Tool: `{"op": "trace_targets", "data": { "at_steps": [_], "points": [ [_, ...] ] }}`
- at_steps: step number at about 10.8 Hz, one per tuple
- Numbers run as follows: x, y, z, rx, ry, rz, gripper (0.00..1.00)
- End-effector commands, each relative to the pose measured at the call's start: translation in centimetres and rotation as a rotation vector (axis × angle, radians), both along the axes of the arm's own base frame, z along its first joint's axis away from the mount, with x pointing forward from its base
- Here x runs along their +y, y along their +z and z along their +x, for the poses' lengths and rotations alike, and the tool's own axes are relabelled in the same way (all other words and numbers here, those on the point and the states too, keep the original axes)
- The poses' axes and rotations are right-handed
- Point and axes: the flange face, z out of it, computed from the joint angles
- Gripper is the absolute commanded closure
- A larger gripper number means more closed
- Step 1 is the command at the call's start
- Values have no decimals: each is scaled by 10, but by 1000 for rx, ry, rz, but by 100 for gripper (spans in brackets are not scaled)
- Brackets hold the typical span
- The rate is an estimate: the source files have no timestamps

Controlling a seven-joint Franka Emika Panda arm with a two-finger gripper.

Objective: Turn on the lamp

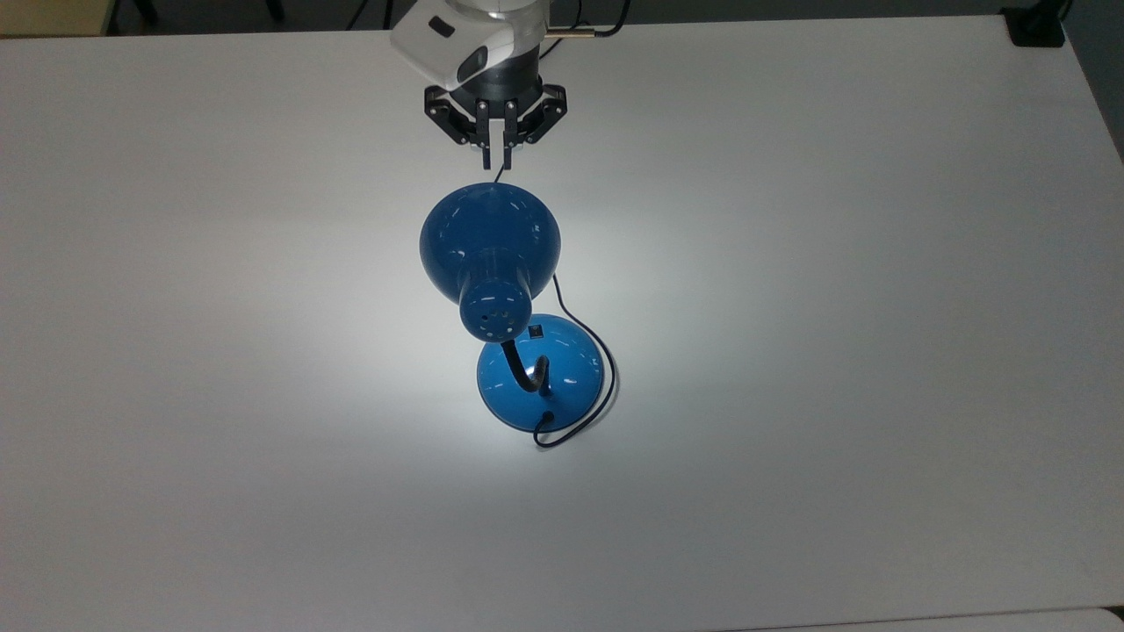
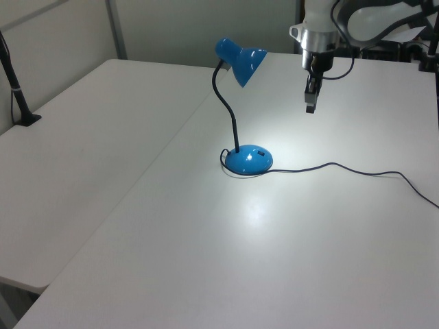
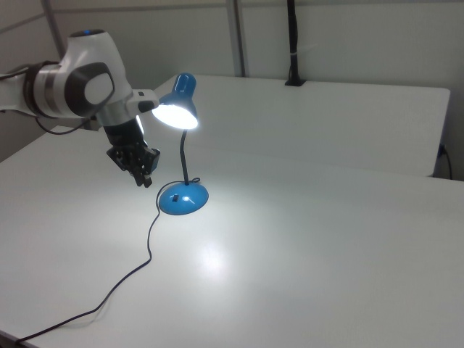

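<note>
The blue lamp stands mid-table, its bell shade (image 1: pixel 489 237) on a black gooseneck over the round base (image 1: pixel 562 377). It is lit: the shade's mouth (image 3: pixel 174 114) glows and a bright pool lies on the table. A small black switch (image 1: pixel 535 333) sits on the base's far side. My gripper (image 1: pixel 496 160) hangs above the table beyond the shade, apart from the lamp, fingers slightly parted and holding nothing. In the left view the gripper (image 2: pixel 311 104) is up and right of the base (image 2: pixel 248 160). In the right view the gripper (image 3: pixel 145 178) is left of the base (image 3: pixel 183 199).
The lamp's thin black cord (image 2: pixel 343 168) curls round the base and trails across the white table (image 1: pixel 834 307) towards its edge (image 3: pixel 138 268). A black clamped post (image 2: pixel 20 103) stands on the adjoining table. A black object (image 1: pixel 1036 26) sits at the top view's far right corner.
</note>
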Motion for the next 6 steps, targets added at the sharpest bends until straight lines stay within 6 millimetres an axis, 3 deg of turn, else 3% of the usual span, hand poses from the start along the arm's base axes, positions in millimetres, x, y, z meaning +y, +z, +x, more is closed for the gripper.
{"op": "trace_targets", "data": {
  "at_steps": [1, 3, 5, 6],
  "points": [
    [4, 53, -8, 11, -82, -52, 53],
    [3, 87, -5, -3, -95, -50, 18],
    [3, 105, -10, 18, -92, -52, 0],
    [3, 107, -11, 21, -99, -53, 0]
  ]
}}
